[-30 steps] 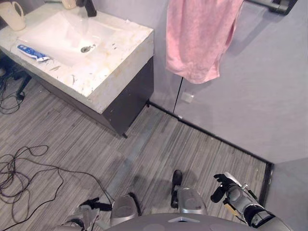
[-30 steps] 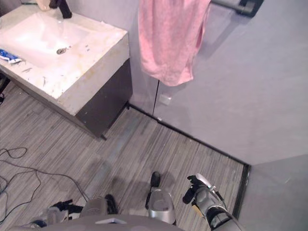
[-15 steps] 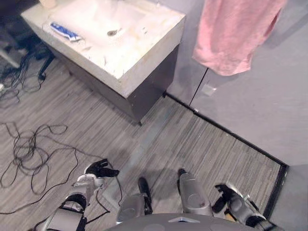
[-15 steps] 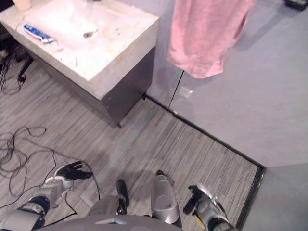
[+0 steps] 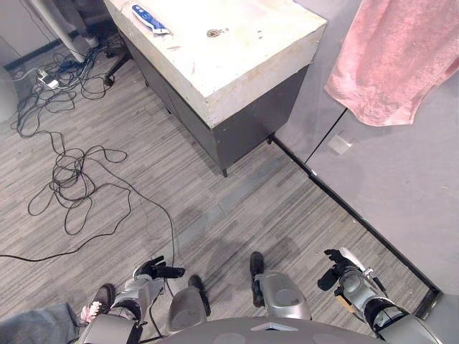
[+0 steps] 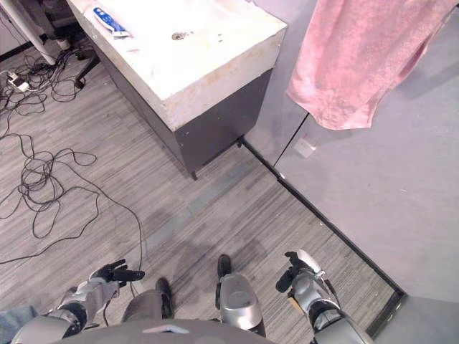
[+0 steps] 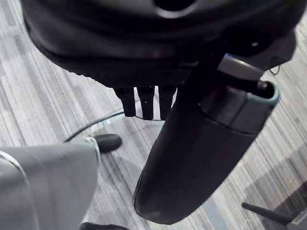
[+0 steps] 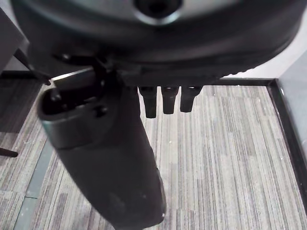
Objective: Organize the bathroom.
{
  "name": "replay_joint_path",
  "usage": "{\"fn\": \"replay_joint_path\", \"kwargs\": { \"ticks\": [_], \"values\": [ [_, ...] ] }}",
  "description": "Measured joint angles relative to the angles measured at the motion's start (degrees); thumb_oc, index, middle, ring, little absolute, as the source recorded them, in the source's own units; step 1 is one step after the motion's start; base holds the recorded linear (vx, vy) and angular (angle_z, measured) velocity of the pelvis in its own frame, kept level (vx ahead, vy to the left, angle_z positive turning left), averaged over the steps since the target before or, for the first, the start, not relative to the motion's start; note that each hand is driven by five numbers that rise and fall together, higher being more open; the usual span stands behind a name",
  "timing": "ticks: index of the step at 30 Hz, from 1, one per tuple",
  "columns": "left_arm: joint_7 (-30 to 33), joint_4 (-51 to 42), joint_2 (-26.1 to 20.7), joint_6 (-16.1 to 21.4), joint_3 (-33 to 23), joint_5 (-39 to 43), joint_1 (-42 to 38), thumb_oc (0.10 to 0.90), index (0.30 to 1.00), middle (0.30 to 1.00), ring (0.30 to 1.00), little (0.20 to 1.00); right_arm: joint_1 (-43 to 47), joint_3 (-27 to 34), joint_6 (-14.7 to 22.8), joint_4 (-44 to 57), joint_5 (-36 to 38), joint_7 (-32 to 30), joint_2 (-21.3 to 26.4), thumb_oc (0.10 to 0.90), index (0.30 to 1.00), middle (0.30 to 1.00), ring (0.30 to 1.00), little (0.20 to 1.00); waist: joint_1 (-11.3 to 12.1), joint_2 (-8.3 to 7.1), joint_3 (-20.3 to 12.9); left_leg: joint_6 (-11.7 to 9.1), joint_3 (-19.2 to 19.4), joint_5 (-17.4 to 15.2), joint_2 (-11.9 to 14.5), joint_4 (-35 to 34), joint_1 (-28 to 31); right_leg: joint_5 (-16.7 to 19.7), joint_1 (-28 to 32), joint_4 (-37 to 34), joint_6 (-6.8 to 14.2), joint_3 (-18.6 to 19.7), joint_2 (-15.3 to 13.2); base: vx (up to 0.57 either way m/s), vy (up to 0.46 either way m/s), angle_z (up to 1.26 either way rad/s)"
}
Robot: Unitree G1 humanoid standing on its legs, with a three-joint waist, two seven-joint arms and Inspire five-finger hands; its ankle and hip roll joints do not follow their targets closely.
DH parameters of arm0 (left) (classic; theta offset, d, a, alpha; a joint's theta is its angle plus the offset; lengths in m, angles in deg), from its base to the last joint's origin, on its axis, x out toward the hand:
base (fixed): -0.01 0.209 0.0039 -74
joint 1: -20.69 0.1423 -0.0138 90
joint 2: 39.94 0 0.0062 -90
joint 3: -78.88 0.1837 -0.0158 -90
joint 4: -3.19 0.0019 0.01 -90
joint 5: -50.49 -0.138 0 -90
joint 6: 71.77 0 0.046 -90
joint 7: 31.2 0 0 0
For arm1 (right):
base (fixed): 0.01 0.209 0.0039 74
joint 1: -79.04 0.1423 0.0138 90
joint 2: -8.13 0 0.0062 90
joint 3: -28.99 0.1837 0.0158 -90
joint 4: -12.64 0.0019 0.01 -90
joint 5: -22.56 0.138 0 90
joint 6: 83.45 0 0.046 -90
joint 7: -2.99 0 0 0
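Toothpaste tube [image 5: 150,18] lying loose on vanity counter [image 5: 244,68], beside basin drain [image 5: 213,32], at counter's far-left end. Pink towel [image 5: 398,61] hanging on wall right of vanity.

Left hand [image 5: 152,271] and right hand [image 5: 337,269] both beside legs, well apart from vanity, empty, fingers straight and relaxed.

Step judged: approach vanity.
- close on counter front first, avoid loose cables [image 5: 68,172] on floor left of vanity
- raise hands above counter edge only once close
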Motion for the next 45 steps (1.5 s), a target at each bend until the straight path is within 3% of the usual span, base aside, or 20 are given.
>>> {"fn": "replay_joint_path", "kwargs": {
  "ticks": [3, 5, 7, 9, 12, 15, 18, 20, 26, 28, 29, 30, 31, 33, 37, 39, 42, 43, 44, 45],
  "values": [
    [0.10, -0.68, 0.61, 1.17, 2.76, 0.05, -2.49, 0.800, 0.900, 0.900, 0.900, 0.900, 0.64, -0.09, 0.36, 0.19, 2.35, -0.80, 1.20, 0.800, 0.900, 0.900, 0.900, 0.900, -0.98, 1.66, 0.14, -0.56, -2.68, -3.43, -0.42, -2.21, -0.89, -1.93, -5.84, 6.94, 3.20, 1.20, -2.83, -0.14, 0.508, 0.22],
    [0.18, -1.10, 1.10, 1.96, 4.07, 0.15, -4.07, 0.800, 0.900, 0.900, 0.900, 0.900, 1.05, -0.14, 0.37, 0.01, 2.51, -1.21, 1.39, 0.800, 0.900, 0.900, 0.900, 0.900, -0.99, 2.83, 0.80, -2.14, -3.02, -5.97, -2.43, -5.06, -1.23, -3.79, -9.00, 9.87, 5.39, 8.28, -2.29, -0.15, 0.560, 0.33],
    [0.38, -1.17, 2.36, 2.34, 4.44, 0.29, -5.57, 0.800, 0.900, 0.900, 0.900, 0.900, 1.65, -0.11, -0.10, -0.75, 2.53, -1.11, 1.30, 0.800, 0.900, 0.900, 0.900, 0.900, -1.92, 3.34, 1.04, 0.31, -1.99, -6.22, -5.51, -4.58, -2.90, -2.69, -10.04, 9.00, 6.02, 11.58, -4.61, -0.10, 0.443, 0.46],
    [0.94, -1.25, 4.48, 2.20, 4.67, 0.31, -4.79, 0.800, 0.900, 0.900, 0.900, 0.900, 3.20, 1.10, 0.33, -0.43, 2.35, -1.10, 1.06, 0.800, 0.900, 0.900, 0.900, 0.900, -2.19, 5.50, 1.66, 2.84, 2.92, -7.29, -7.80, -1.41, -4.95, 1.34, -9.13, 5.40, 10.19, 12.94, -7.94, -0.06, 0.334, -0.08],
    [1.05, -1.31, 3.86, 2.44, 4.98, -0.04, -1.99, 0.800, 0.900, 0.900, 0.900, 0.900, 2.65, 0.96, 1.22, 1.91, 1.86, -0.39, -0.40, 0.800, 0.900, 0.900, 0.900, 0.900, -1.54, 5.80, 1.64, 5.31, 3.77, -8.80, -10.39, 0.95, -5.28, 5.01, -6.11, -1.15, 10.04, 12.52, -10.67, 0.01, 0.173, -0.06],
    [1.58, -2.83, 1.67, 2.32, 3.56, -0.20, 1.85, 0.800, 0.900, 0.900, 0.900, 0.900, 3.13, -0.61, 0.39, 4.02, -0.25, 1.30, -1.26, 0.800, 0.900, 0.900, 0.900, 0.900, 0.53, 5.16, 2.02, 6.40, 6.86, -10.11, -9.49, 2.47, -5.41, 9.76, -7.85, -0.25, 11.16, 8.39, -10.27, 0.04, 0.061, -0.56],
    [2.43, -2.71, -1.69, 1.66, 1.52, -0.25, 7.76, 0.800, 0.900, 0.900, 0.900, 0.900, 4.53, -1.59, 0.28, 7.15, -0.20, 3.19, 0.14, 0.800, 0.900, 0.900, 0.900, 0.900, 0.99, 4.74, 2.20, 6.62, 9.50, -6.22, -7.75, -5.79, -2.69, 6.57, -10.82, 0.92, 9.06, 2.89, -3.18, 0.08, -0.003, -0.64],
    [2.39, -3.35, -2.82, 1.67, 1.09, -0.23, 6.46, 0.800, 0.900, 0.900, 0.900, 0.900, 3.36, -1.19, 0.09, 6.05, -0.20, 3.19, 0.90, 0.800, 0.900, 0.900, 0.900, 0.900, 0.84, 4.03, 2.75, 6.56, 8.05, -4.11, -9.60, -8.89, -2.39, 6.64, -8.32, -2.88, 8.48, 3.60, -2.63, 0.11, -0.029, 0.48],
    [1.90, -6.63, -1.19, 2.12, 1.06, -0.46, 4.45, 0.800, 0.900, 0.900, 0.900, 0.900, 2.69, 0.96, 1.37, 3.07, 0.99, 1.62, 1.05, 0.800, 0.900, 0.900, 0.900, 0.900, -0.87, 7.84, 4.34, 4.12, 7.58, -1.92, -9.07, -14.12, 3.64, 5.05, -3.76, -3.64, 5.65, 3.77, -0.74, 0.12, -0.091, 0.05],
    [1.75, -6.49, -1.09, 2.37, 0.88, -0.46, 3.69, 0.800, 0.900, 0.900, 0.900, 0.900, 2.33, 1.24, 1.61, 3.08, 2.54, 1.07, 0.93, 0.800, 0.900, 0.900, 0.900, 0.900, -0.90, 7.84, 4.27, 2.22, 7.46, -2.12, -8.01, -10.78, 3.00, 3.86, -3.37, -2.83, 4.60, 3.11, 0.34, 0.16, -0.084, -0.03],
    [1.96, -6.35, -2.80, 3.99, -0.15, -0.41, 1.97, 0.800, 0.900, 0.900, 0.900, 0.900, 2.68, 3.16, 2.13, -0.78, 4.74, 0.52, -2.76, 0.800, 0.900, 0.900, 0.900, 0.900, -0.02, 3.57, 4.73, -6.53, 3.87, -1.04, -4.55, 21.09, -10.38, -6.82, -5.77, 11.74, -2.23, 2.51, 2.01, 0.17, 0.083, -0.13],
    [2.43, -6.32, -2.53, 3.97, 0.25, -0.41, 1.63, 0.800, 0.900, 0.900, 0.900, 0.900, 2.43, 3.20, 2.00, -2.74, 5.33, 0.23, -3.16, 0.800, 0.900, 0.900, 0.900, 0.900, 0.48, 2.73, 4.08, -4.70, -0.11, 3.12, -3.48, 33.17, -17.67, -9.27, -5.15, 13.19, -1.95, 3.47, 2.86, 0.27, 0.207, -0.54],
    [2.11, -5.94, -2.53, 3.16, 1.25, -0.42, 1.99, 0.800, 0.900, 0.900, 0.900, 0.900, 2.47, 3.12, 2.00, -3.01, 6.58, -0.74, -3.18, 0.800, 0.900, 0.900, 0.900, 0.900, 1.70, 1.87, 3.42, -1.24, -1.19, 1.03, -2.81, 34.17, -20.16, -8.97, -5.26, 13.07, -1.06, 5.29, 3.37, 0.24, 0.328, -1.04],
    [2.62, -6.00, -3.09, 2.95, 1.01, -0.15, 2.49, 0.800, 0.900, 0.900, 0.900, 0.900, 2.54, 3.69, 2.90, -2.66, 8.08, -2.41, -2.01, 0.800, 0.900, 0.900, 0.900, 0.900, 2.35, 1.35, 2.53, 2.45, -1.83, -1.04, -2.78, 18.67, -18.80, -7.49, -3.80, 11.24, 1.58, 8.92, 5.22, 0.36, 0.504, -1.23],
    [3.50, -5.44, -3.23, 2.85, 1.37, 0.07, 2.82, 0.800, 0.900, 0.900, 0.900, 0.900, 1.92, 7.02, 2.62, -2.49, 13.91, -6.13, -0.29, 0.800, 0.900, 0.900, 0.900, 0.900, 1.07, 4.91, 1.00, 1.89, -10.76, 4.77, -1.96, -14.49, -10.25, -7.83, -1.48, 9.24, 3.33, 12.70, 10.66, 0.31, 0.539, -0.87],
    [5.57, -4.34, -3.01, 3.06, 1.09, 0.15, -0.30, 0.800, 0.900, 0.900, 0.900, 0.900, 1.90, 6.86, 2.32, -3.88, 16.50, -7.36, -0.40, 0.800, 0.900, 0.900, 0.900, 0.900, 1.30, 2.77, 2.09, 4.23, -12.62, 4.17, -4.92, -9.82, -8.24, -7.97, -0.17, 11.18, 2.22, 19.44, 11.55, 0.27, 0.705, -1.37],
    [6.14, -2.12, -1.66, 2.70, 1.09, -0.05, -1.10, 0.800, 0.900, 0.900, 0.900, 0.900, 2.03, 10.06, 2.68, -3.41, 18.80, -7.35, -0.84, 0.800, 0.900, 0.900, 0.900, 0.900, 1.45, 2.41, 2.47, 4.65, -5.61, 2.88, -8.17, -7.79, -5.85, -6.53, 1.79, 8.59, 4.27, 24.31, 10.23, 0.06, 0.410, -1.21],
    [6.39, -2.41, -1.38, 2.80, 1.09, -0.19, -1.00, 0.800, 0.900, 0.900, 0.900, 0.900, 1.43, 10.81, 2.69, -2.91, 18.71, -7.27, -0.79, 0.800, 0.900, 0.900, 0.900, 0.900, 1.94, 3.21, 2.81, 5.91, -2.48, 5.21, -7.88, -11.42, -3.57, -6.02, 0.12, 9.63, 6.56, 19.76, 9.88, 0.06, 0.630, -1.85],
    [7.46, -3.89, -1.73, 3.12, 0.52, -0.13, -1.30, 0.800, 0.900, 0.900, 0.900, 0.900, 2.05, 11.61, 2.53, -1.38, 18.38, -7.04, -1.40, 0.800, 0.900, 0.900, 0.900, 0.900, 4.15, 1.94, 4.00, 7.01, 6.54, 7.69, -7.10, -13.64, -0.49, -12.21, -3.91, 14.29, 5.30, 2.28, 2.51, 0.05, 0.585, -2.36],
    [8.10, -5.70, -1.60, 3.33, -0.17, -0.03, 0.85, 0.800, 0.900, 0.900, 0.900, 0.900, 1.66, 12.36, 2.25, 0.41, 17.64, -5.56, -1.58, 0.800, 0.900, 0.900, 0.900, 0.900, 5.04, 2.35, 4.06, 8.76, 11.54, 5.71, -7.21, -13.26, -0.67, -9.90, -5.08, 14.71, 3.35, -7.39, -4.07, 0.04, 0.384, -2.70]
  ]
}}
